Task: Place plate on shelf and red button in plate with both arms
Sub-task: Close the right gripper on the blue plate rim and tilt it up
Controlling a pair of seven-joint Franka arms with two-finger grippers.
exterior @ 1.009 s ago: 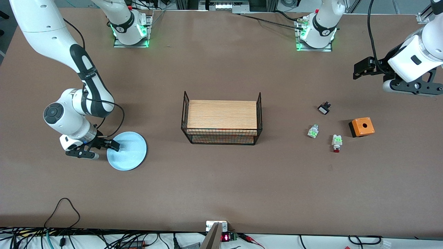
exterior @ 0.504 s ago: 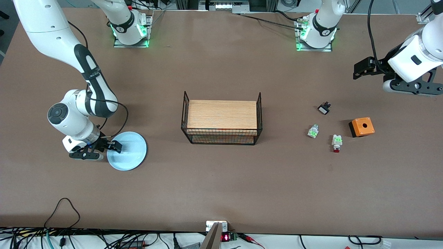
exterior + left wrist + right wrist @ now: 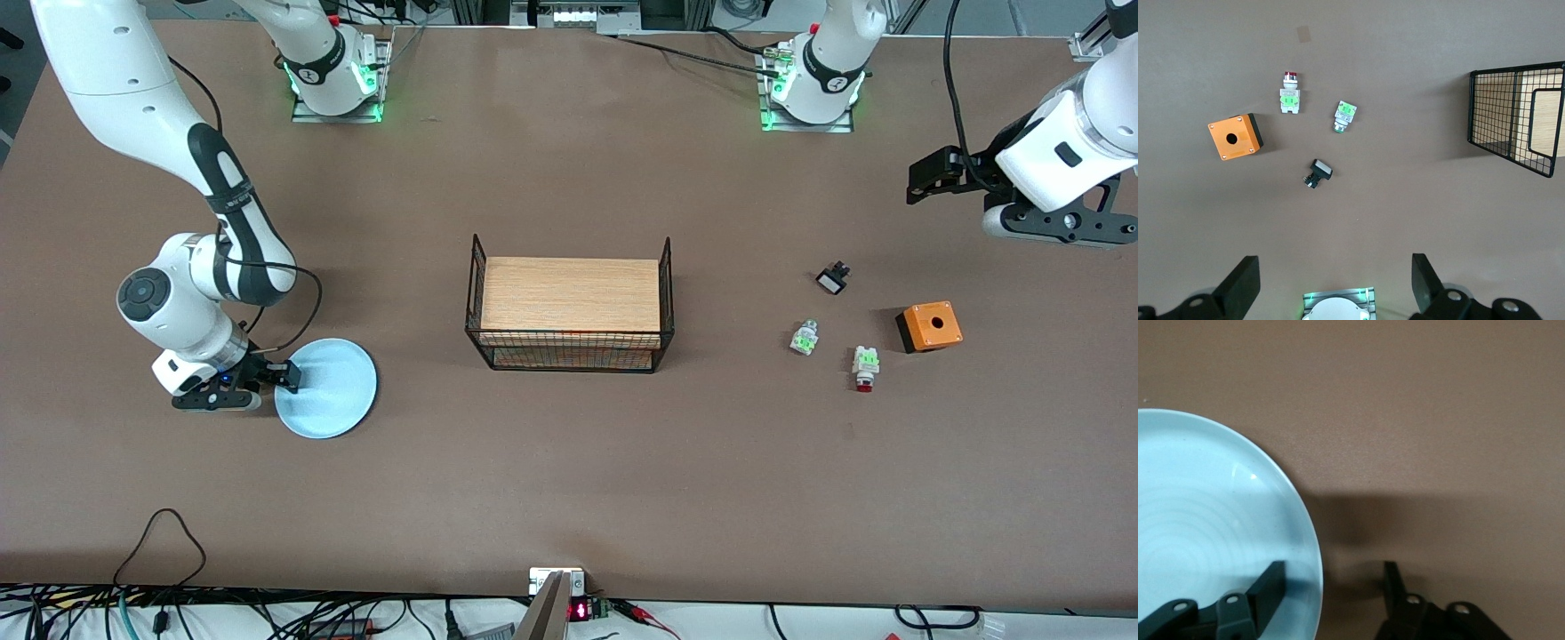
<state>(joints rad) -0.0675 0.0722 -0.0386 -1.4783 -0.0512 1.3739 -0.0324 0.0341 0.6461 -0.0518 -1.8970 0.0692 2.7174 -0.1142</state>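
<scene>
Right hand (image 3: 272, 377) straddling the rim of the round pale blue plate (image 3: 331, 391).
I see one finger over the plate, one outside; grip seemingly not closed. Left hand (image 3: 1331, 283) waits open, above the tabletop (image 3: 569, 462), well apart from the red-capped white-and-green button (image 3: 864, 366).

One pale blue plate (image 3: 327, 388), one wire basket (image 3: 569, 307) holding what looks like a single wooden block (image 3: 570, 294), one orange box (image 3: 929, 325), two white-and-green switch bodies — the red button (image 3: 864, 367) and a green-capped twin (image 3: 804, 338) — and one small black part (image 3: 832, 280). Two robot arms attend.
</scene>
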